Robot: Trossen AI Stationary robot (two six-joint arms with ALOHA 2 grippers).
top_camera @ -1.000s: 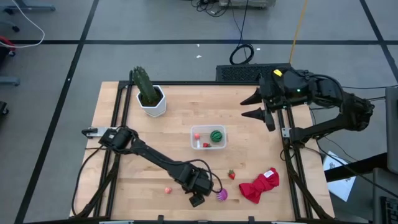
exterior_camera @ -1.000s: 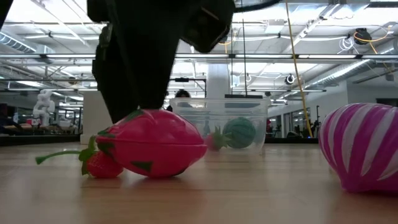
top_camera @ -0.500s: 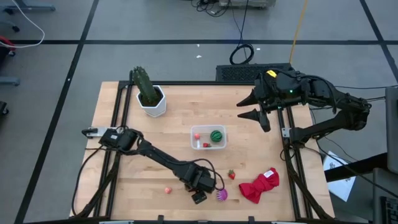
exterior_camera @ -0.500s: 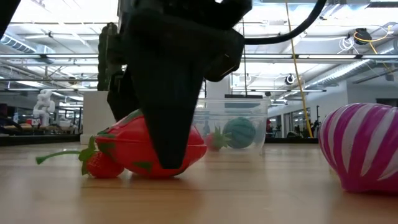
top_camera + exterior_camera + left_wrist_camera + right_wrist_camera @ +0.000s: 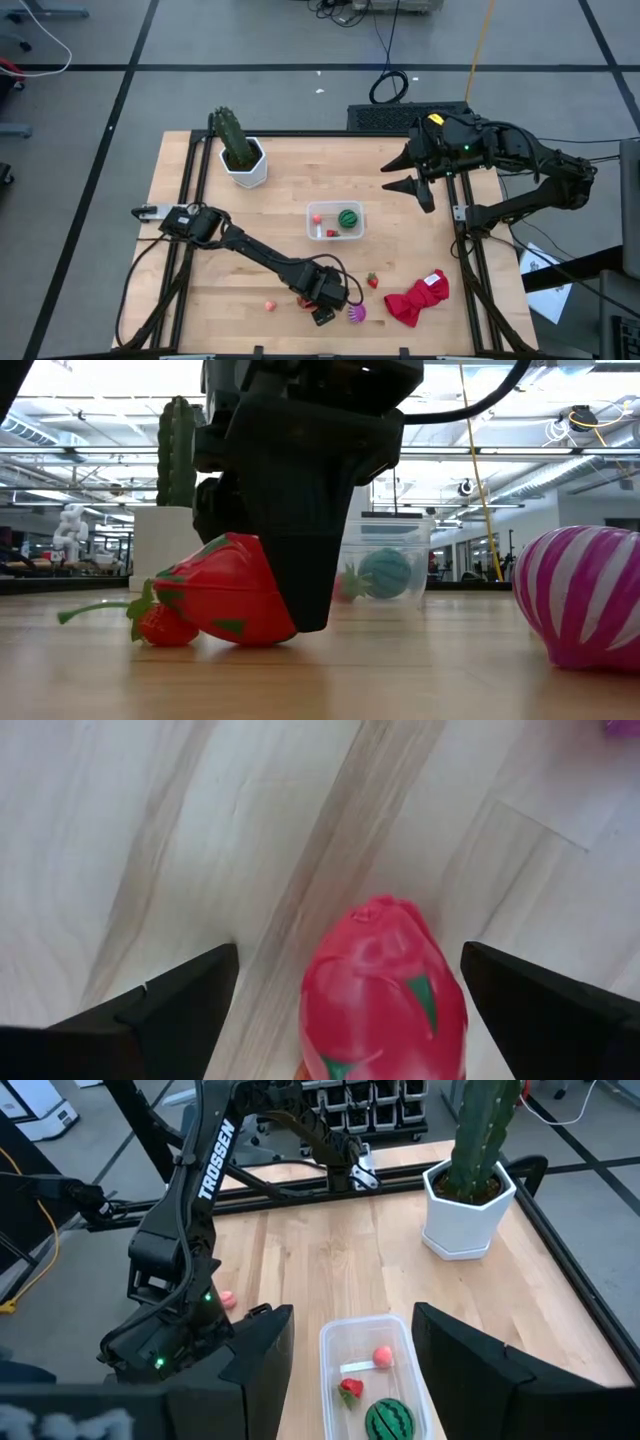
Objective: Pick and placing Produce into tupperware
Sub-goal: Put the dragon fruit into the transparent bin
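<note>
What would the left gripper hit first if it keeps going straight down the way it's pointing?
The red pepper-like piece: it lies between the open fingers of the left gripper, with the wooden table right under it. How much gap remains is unclear.

red pepper (image 5: 385,990) on table, tupperware (image 5: 335,221) holding watermelon (image 5: 348,217)

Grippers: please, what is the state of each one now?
Left gripper: open, fingers on either side of the red pepper-like piece, not closed on it.
Right gripper: open, holding nothing.

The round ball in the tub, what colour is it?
Green with dark stripes, like a tiny watermelon. The ball in the tub shows best in the right wrist view.
</note>
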